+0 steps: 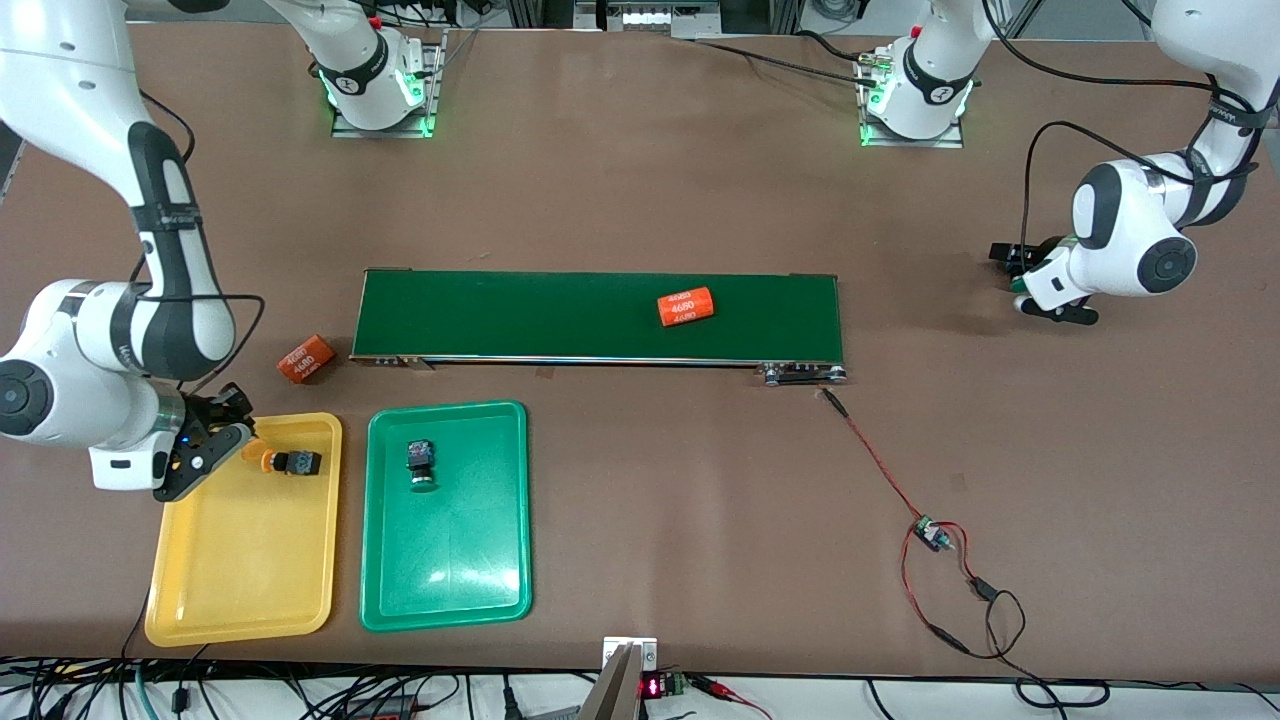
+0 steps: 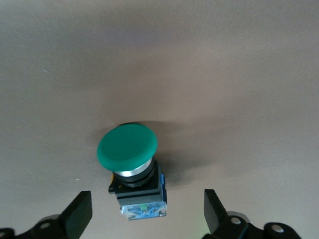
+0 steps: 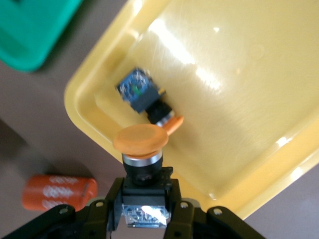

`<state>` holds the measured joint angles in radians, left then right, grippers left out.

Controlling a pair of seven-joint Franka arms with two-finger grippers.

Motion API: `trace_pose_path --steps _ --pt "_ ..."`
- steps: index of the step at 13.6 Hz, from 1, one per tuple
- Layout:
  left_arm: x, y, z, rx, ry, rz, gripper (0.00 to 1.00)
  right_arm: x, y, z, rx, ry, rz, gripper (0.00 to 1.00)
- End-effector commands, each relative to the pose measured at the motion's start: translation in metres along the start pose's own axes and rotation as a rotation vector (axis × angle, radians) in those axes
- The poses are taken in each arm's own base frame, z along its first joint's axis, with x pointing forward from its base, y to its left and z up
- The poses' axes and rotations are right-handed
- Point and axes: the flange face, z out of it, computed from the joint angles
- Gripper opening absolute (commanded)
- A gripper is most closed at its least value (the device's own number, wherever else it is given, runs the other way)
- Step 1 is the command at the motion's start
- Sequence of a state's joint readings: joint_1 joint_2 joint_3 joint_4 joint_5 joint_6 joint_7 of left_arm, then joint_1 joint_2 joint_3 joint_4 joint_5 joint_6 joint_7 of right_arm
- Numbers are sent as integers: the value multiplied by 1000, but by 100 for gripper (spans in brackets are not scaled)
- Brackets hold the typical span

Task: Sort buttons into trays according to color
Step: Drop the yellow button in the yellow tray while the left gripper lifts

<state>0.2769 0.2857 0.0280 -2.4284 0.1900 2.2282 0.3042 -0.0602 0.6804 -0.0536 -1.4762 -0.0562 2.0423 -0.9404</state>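
Observation:
My right gripper (image 1: 222, 440) is shut on the dark body of a yellow-orange button (image 3: 141, 140), held over the corner of the yellow tray (image 1: 240, 580) nearest the conveyor. A second yellow-orange button (image 1: 298, 463) lies on its side in that tray, next to the held one. In the green tray (image 1: 450, 590) a green button (image 1: 420, 465) lies on its side. Another green button (image 2: 128, 149) stands on the bare table at the left arm's end. My left gripper (image 2: 147, 214) is open, low over it, one finger (image 2: 79, 214) on each side, not touching.
A long dark green conveyor belt (image 1: 600, 315) crosses the table's middle with an orange numbered cylinder (image 1: 685, 307) on it. Another orange cylinder (image 1: 305, 359) lies on the table just past the yellow tray. A red wire with a small board (image 1: 930, 535) runs from the belt's end.

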Motion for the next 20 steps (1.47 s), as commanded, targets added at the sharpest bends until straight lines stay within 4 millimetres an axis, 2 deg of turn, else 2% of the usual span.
trace_pose_path --steps 1,2,3,5,7,8,9,11,12,13,14,16,17,20 --pt "0 4 3 -14 30 15 52 -2 16 8 -36 18 -242 0" --pt "0 3 -1 -8 36 17 31 0 25 17 -70 33 -322 0" --pt "0 2 -5 -6 40 17 19 -4 37 24 -88 46 -355 0" --pt "8 -6 -31 13 80 3 15 -5 48 36 -97 49 -402 0" --pt "17 -13 -70 31 82 3 15 -2 64 47 -110 60 -405 0" --pt "25 -10 -93 43 83 14 15 1 67 50 -114 62 -428 0" --pt "35 4 -117 55 80 40 15 -1 70 51 -116 65 -432 0" --pt "59 52 -160 86 94 114 15 -5 74 56 -120 70 -436 2" --pt "68 77 -170 101 104 142 15 -5 74 55 -117 84 -435 19" --pt "73 97 -172 112 110 161 15 -4 72 53 -104 103 -415 88" --pt "78 121 -175 98 118 188 15 -4 72 48 -97 124 -402 100" --pt "89 178 -187 -6 160 203 15 -8 67 35 -56 120 -393 100" --pt "91 201 -188 -45 165 186 15 -8 63 38 -17 110 -385 100" --pt "103 263 -175 -170 137 87 16 -9 51 -13 28 132 -254 100"
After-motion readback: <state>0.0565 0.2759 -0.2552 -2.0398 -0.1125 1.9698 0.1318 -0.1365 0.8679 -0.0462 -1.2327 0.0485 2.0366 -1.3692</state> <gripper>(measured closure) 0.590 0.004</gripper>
